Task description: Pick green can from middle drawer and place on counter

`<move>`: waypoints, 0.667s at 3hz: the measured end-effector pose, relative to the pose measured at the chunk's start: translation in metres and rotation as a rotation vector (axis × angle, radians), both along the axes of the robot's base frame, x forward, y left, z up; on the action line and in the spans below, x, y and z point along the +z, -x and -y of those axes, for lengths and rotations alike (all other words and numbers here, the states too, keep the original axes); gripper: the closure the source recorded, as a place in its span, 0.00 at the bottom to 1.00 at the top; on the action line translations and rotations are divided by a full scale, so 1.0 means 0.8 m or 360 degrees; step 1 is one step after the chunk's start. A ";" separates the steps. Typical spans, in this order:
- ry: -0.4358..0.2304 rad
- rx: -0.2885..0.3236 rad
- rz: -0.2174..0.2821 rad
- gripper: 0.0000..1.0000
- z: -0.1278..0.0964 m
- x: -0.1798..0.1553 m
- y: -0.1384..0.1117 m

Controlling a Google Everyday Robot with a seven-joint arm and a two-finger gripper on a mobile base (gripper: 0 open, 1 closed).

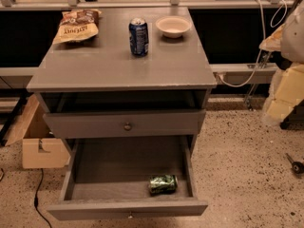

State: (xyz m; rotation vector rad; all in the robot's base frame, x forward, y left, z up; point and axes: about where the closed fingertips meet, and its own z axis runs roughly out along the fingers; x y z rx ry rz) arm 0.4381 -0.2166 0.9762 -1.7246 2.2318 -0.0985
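The green can (163, 184) lies on its side in the open middle drawer (127, 208), near the front right corner. The drawer is pulled out fully and holds nothing else that I can see. The counter (109, 65) is the grey top of the cabinet above it. My gripper is partly in view. Only pale, bulky parts of my gripper and arm (286, 87) show at the right edge, well away from the can and the drawer.
On the counter stand a blue can (138, 36), a white bowl (173, 26) and a chip bag (76, 26) along the back. The upper drawer front (126, 125) is shut. A cardboard box (40, 148) sits on the floor at the left. Cables (247, 77) hang at the right.
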 end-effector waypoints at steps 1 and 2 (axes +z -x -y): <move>0.0000 0.0000 0.0000 0.00 0.000 0.000 0.000; -0.0037 0.0044 -0.0045 0.00 -0.023 -0.034 0.000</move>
